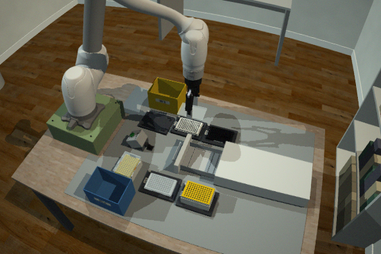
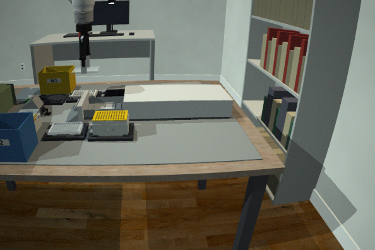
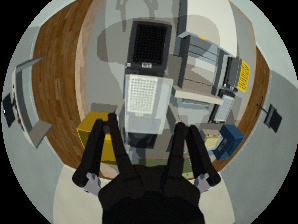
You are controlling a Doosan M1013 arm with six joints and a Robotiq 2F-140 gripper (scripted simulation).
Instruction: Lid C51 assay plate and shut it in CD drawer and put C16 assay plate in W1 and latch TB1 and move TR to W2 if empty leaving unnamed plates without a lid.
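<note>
Currently clamping the end effector (image 1: 189,111) on the pale plate lid (image 1: 198,112), holding it level and well above the worktop (image 1: 29,167). Starting at the left: hovering just right of the yellow bin W1 (image 1: 167,93), with the lid park LP (image 1: 156,122) lying bare in front of it. Hanging above the clear plate (image 1: 188,126) in the middle nest, not over the target. Needing, by judgement, to travel rightward and toward the near side, since the black STORE plate (image 1: 220,134) is sitting uncovered in the next nest to the right. Running the lid's long axis apparently parallel to that plate's long side, so probably needing no turn of the wrist before lowering.
</note>
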